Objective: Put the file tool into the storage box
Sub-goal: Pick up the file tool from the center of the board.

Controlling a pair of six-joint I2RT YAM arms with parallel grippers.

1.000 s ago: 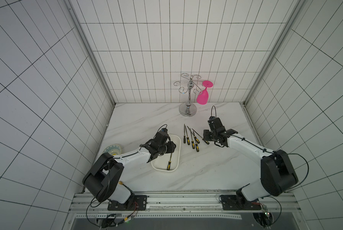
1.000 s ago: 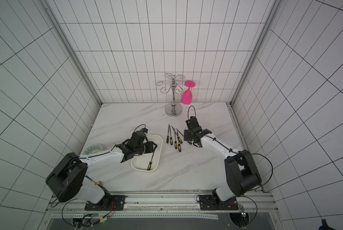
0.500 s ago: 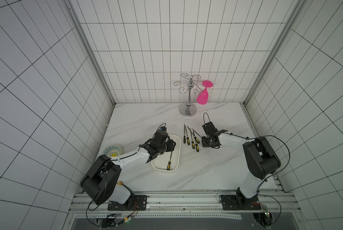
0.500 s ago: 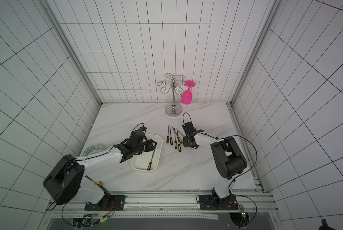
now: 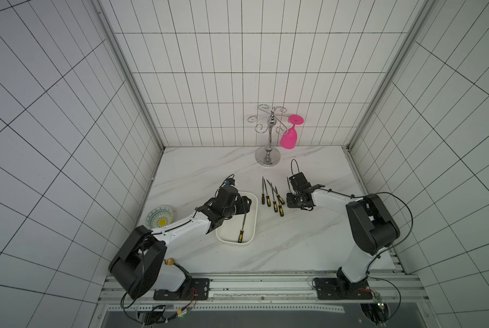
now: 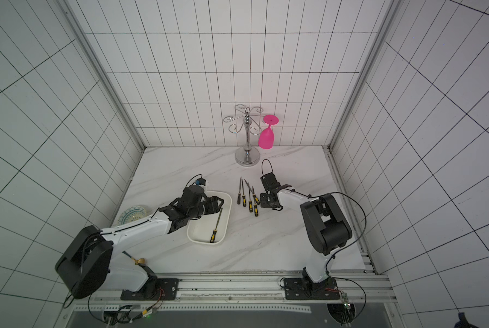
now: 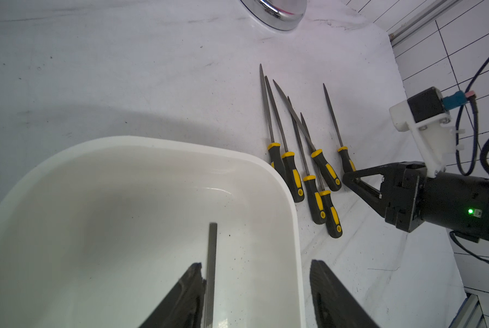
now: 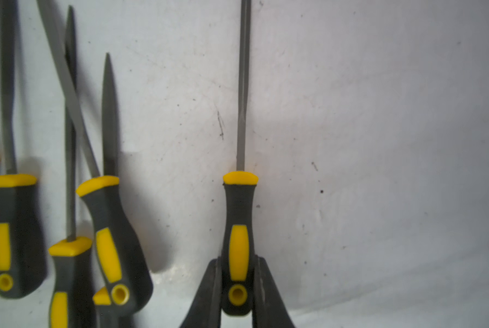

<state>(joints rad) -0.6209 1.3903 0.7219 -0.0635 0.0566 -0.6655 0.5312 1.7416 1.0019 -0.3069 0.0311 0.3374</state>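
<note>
The white storage box (image 5: 233, 242) (image 6: 206, 242) (image 7: 291, 204) lies left of centre with one file tool (image 5: 241, 228) (image 6: 216, 225) (image 7: 210, 255) lying in it. My left gripper (image 5: 246, 205) (image 6: 219, 204) (image 7: 254, 267) hovers open over the box's far end, the file's blade beside one finger. Several more yellow-and-black files (image 5: 273, 198) (image 6: 249, 198) (image 7: 294, 176) (image 8: 109, 227) lie on the table to the right. My right gripper (image 5: 290, 198) (image 6: 263, 200) (image 8: 237, 264) is shut on the handle of the rightmost file (image 8: 239, 215) (image 7: 344, 157), low at the table.
A chrome glass stand (image 5: 268, 147) (image 6: 247, 153) with a pink glass (image 5: 289, 139) (image 6: 266, 139) hanging on it stands at the back. A small patterned plate (image 5: 159, 220) (image 6: 132, 217) sits at the table's left edge.
My left gripper has opened over the box, with the file lying inside. My right gripper has dropped to the rightmost file and closed on its handle.
</note>
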